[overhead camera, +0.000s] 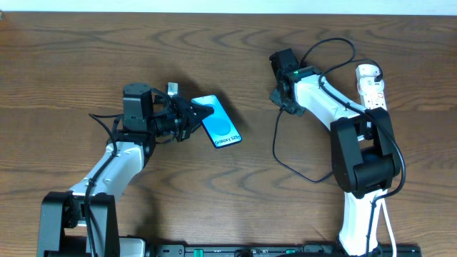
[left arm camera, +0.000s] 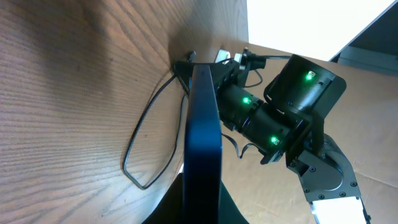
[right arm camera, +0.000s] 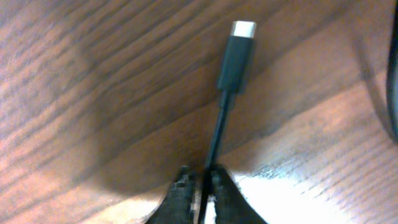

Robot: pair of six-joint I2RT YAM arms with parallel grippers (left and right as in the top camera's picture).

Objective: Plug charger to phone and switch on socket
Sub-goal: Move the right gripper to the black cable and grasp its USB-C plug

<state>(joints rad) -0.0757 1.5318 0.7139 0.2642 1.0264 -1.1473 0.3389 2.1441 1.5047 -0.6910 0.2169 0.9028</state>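
Observation:
The phone (overhead camera: 221, 123), black frame and cyan-blue screen with "Galaxy" text, is held tilted above the table by my left gripper (overhead camera: 196, 114), which is shut on its edge. In the left wrist view the phone (left arm camera: 202, 143) shows edge-on between the fingers (left arm camera: 200, 214). My right gripper (overhead camera: 280, 98) is shut on the charger, a thin black cable (overhead camera: 278, 146) that loops down over the table. In the right wrist view the fingers (right arm camera: 200, 180) pinch the cable just behind its black plug (right arm camera: 235, 62) with a silver tip. The socket (overhead camera: 371, 87), a white power strip, lies at the far right.
The right arm's body (overhead camera: 364, 153) stands over the table's right side, covering part of the power strip. A white cord (overhead camera: 389, 221) runs down by the right arm's base. The wooden table (overhead camera: 214, 207) spans the view.

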